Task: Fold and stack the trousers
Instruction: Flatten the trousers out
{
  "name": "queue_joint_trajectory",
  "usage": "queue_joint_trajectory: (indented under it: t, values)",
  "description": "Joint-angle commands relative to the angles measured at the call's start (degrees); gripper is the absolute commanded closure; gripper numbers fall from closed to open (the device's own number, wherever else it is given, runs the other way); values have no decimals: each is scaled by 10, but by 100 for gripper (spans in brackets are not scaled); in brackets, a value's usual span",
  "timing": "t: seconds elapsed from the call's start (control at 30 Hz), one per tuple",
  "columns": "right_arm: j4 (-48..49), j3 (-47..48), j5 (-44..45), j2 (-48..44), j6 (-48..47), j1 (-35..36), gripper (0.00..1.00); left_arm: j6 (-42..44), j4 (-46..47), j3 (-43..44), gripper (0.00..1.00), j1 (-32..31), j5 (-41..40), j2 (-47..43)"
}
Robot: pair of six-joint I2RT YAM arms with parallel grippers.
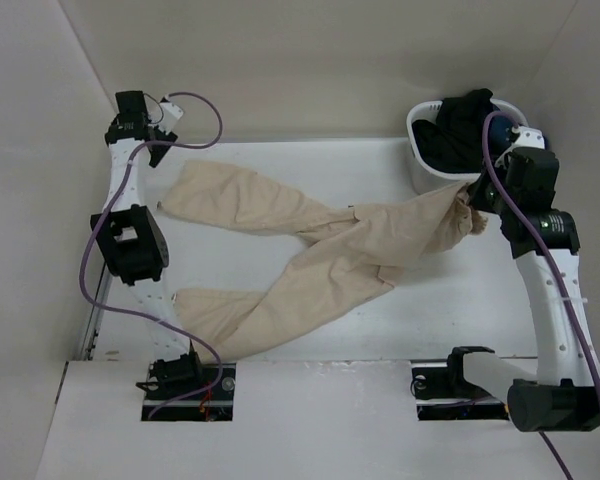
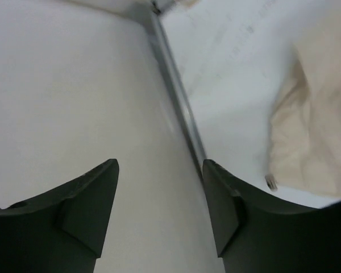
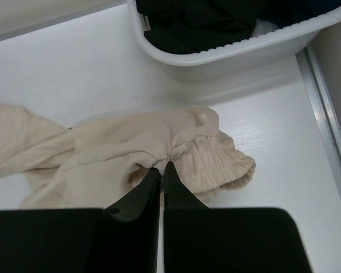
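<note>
1. One pair of light beige cloth trousers (image 1: 310, 250) lay spread across the white, faintly grained table (image 1: 380, 330). Its two long legs splayed in a V toward the left, and its waist pointed right, just in front of the basket.
2. The cloth looked soft and matte, rumpled where the legs met. The waistband was gathered into fine elastic ribs.
3. The right gripper (image 3: 162, 166) had its black fingers pressed together on a fold of that waistband, pinching it.
4. The left gripper (image 2: 159, 170) held its two dark, wedge-shaped fingers apart with nothing between them, near the hem of the far leg.
5. A white, rounded plastic basket (image 3: 244, 51) with a ridged rim held dark garments (image 3: 199, 23), heaped and crumpled.
6. Only the top view showed the whole garment and both arms. Only the right wrist view showed the ribbing. The left wrist view showed a small tag (image 2: 271, 182) at the hem's edge and a grey metal strip (image 2: 182, 108) running along the table's edge beside a plain pale wall.
</note>
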Motion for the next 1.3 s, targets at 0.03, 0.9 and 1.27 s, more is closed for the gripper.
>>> queue_joint_trajectory:
  t: [0.03,0.9,1.27]
  values:
    - [69,55,-24,9,29,5,100,1,-77,-46,39,17,11,-108]
    - [104,-85,-28,-37,58,8,100,162,-169,-638,0,-193,33,-274]
    - [165,-48,-63,-44,57,-12,100,119,-3,-660,100,-113,-30,-268]
